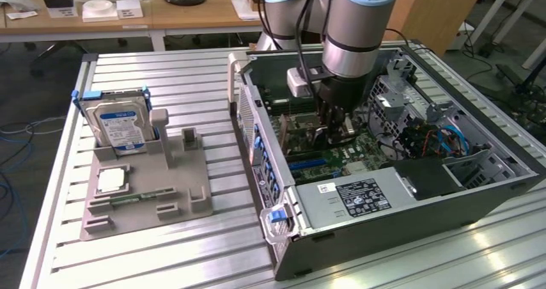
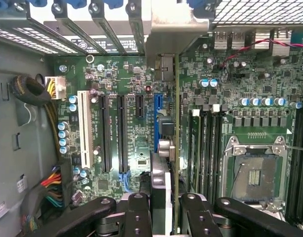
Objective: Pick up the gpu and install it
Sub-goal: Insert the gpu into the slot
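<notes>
Inside the open computer case point(image 1: 477, 199), the gripper point(image 1: 334, 130) hangs straight down over the motherboard point(image 1: 341, 155), clamped on the gpu point(image 2: 175, 148). Wrist view: gpu seen edge-on, a thin green board running away from the black fingers point(image 2: 136, 217), one finger on each side of it, dark chunky part on one face near the grip. Its silvery bracket point(image 2: 176, 34) sits at the far end, up against the case's rear slot wall, beside the row of blue-tabbed slot covers point(image 2: 99, 24). Card is upright, held above the board next to the blue expansion slot point(image 2: 156, 121); cannot tell whether its lower edge is touching a slot. Black slots point(image 2: 121, 131) and a white slot point(image 2: 84, 128) lie on one side of the card, memory slots point(image 2: 206, 143) and the empty CPU socket point(image 2: 255, 170) on the other.

Exterior view: grey arm point(image 1: 362, 27) descends from above into the case. Power supply with label point(image 1: 362, 196) sits at the case's near end, blue cables point(image 1: 448, 139) toward the exterior view's right. Case rests on a slatted metal table point(image 1: 171, 257). Well apart, on the exterior view's left, a grey fixture tray point(image 1: 183, 187) holds a hard drive point(image 1: 121, 128) standing upright, a CPU chip point(image 1: 112, 180) lying flat, and a memory stick point(image 1: 137, 199) just beside it. Wooden desk point(image 1: 137, 14) behind.
</notes>
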Available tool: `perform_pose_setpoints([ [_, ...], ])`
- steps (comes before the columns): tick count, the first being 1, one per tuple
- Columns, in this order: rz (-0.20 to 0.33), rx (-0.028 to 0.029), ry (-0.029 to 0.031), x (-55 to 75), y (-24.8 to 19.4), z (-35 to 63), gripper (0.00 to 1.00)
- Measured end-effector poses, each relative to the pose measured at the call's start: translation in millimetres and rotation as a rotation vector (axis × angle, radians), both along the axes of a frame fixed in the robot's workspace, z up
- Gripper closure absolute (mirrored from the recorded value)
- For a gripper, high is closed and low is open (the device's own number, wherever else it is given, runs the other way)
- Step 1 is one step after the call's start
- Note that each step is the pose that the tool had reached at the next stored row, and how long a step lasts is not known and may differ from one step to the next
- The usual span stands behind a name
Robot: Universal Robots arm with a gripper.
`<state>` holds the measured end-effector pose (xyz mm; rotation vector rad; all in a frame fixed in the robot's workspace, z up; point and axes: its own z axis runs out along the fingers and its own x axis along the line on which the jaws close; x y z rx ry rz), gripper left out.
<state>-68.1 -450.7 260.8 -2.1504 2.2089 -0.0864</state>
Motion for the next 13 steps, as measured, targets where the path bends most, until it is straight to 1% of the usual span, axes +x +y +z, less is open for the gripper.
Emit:
perform_pose_setpoints([
  [3,0.000,0.0001,0.0000,-1.0,-0.1,-3.4,0.72],
  [7,0.000,0.0001,0.0000,-6.1,-0.2,-8.2,0.72],
  [10,0.000,0.0000,0.0001,-6.2,-2.6,-11.7,0.72],
  [13,0.000,0.0001,0.0000,-6.8,-3.4,-14.7,0.72],
])
